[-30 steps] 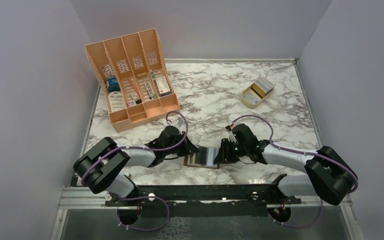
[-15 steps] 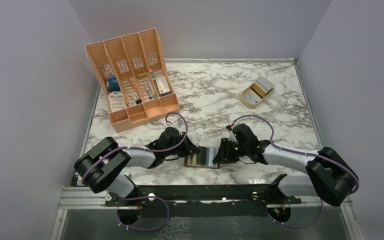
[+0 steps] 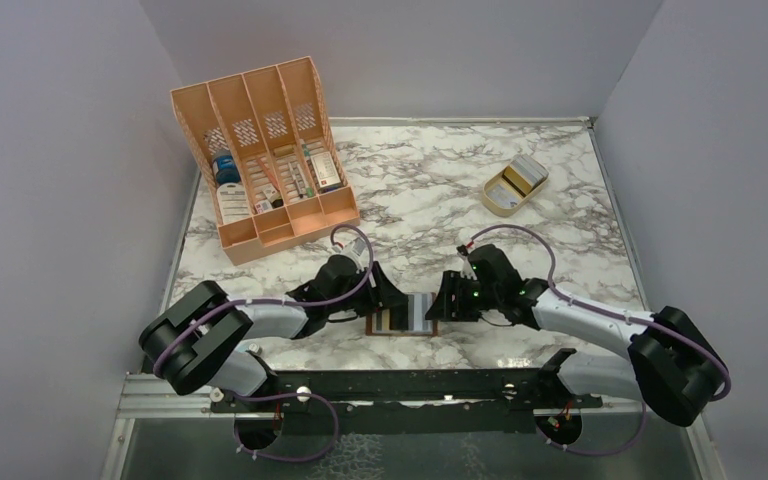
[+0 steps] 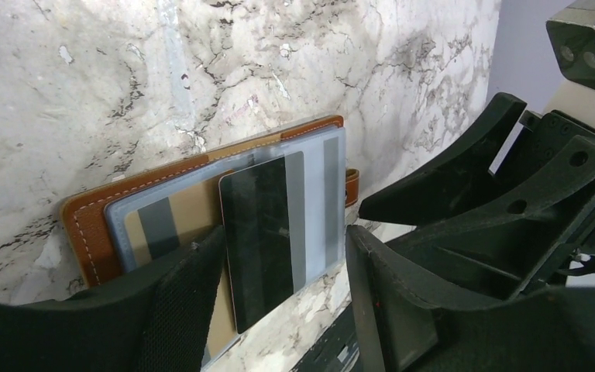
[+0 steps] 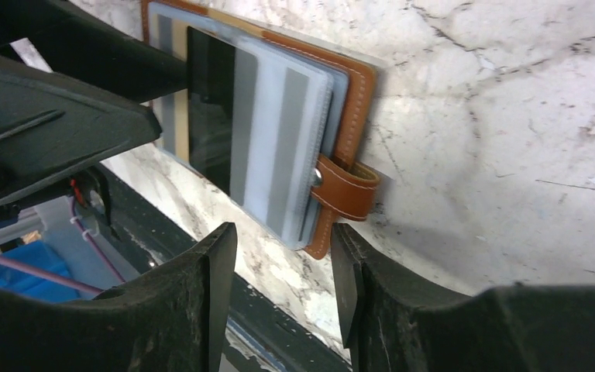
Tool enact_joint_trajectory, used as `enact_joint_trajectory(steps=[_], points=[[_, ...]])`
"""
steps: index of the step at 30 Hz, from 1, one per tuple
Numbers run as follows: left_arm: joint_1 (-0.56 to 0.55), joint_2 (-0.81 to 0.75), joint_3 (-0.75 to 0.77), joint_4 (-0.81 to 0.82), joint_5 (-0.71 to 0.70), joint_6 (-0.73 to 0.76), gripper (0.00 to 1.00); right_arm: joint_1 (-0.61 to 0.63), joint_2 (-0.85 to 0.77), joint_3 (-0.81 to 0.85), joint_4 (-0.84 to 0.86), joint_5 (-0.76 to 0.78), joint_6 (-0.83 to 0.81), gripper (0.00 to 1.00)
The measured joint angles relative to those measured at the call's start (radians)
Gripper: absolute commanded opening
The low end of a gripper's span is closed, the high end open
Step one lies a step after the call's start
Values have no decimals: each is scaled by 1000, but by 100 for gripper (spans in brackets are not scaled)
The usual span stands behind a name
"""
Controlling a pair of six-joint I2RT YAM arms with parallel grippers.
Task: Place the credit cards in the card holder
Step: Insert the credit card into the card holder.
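Left wrist view — looks across a dark striped credit card (image 4: 259, 225), partly slid into the clear sleeve (image 4: 319, 194) of the brown leather card holder (image 4: 85, 225), which lies open and flat on the marble table (image 4: 201, 62). Points its long axis across from one finger of the left gripper (image 4: 285, 236) toward the other, free end nearest the first. Spread either side of that end, not pinching; perhaps touching one edge. Seen from the right wrist: right gripper (image 5: 283, 232) also parted, straddling the corner by the snap tab (image 5: 346, 190) at the holder's opposite end, gripping nothing. Probably bracing the holder against a push. Next, by this reading: press the card lengthwise, away from the left arm and toward the right, deeper into the sleeve. Nearer arm for that — the left. Risk of skewing the card or shoving the whole holder.
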Motion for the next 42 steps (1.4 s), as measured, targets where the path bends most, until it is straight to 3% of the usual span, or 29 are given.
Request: enact_joint_trajectory(steps=[6, 18, 24, 29, 35, 42], points=[[0, -18, 21, -63, 0, 13, 62, 0, 25, 0, -2, 33, 0, 43], [-3, 11, 42, -113, 5, -8, 37, 3, 126, -22, 126, -21, 22, 29], [-19, 23, 58, -144, 5, -29, 32, 33, 183, -22, 216, -52, 58, 26], [-19, 23, 65, -158, 3, -49, 42, 57, 221, -21, 265, -77, 90, 26], [-19, 10, 72, -165, 4, -61, 53, 71, 224, -21, 273, -81, 104, 36], [-5, -22, 129, -293, 3, -8, 63, 72, 139, 6, 161, -71, 1, 42]])
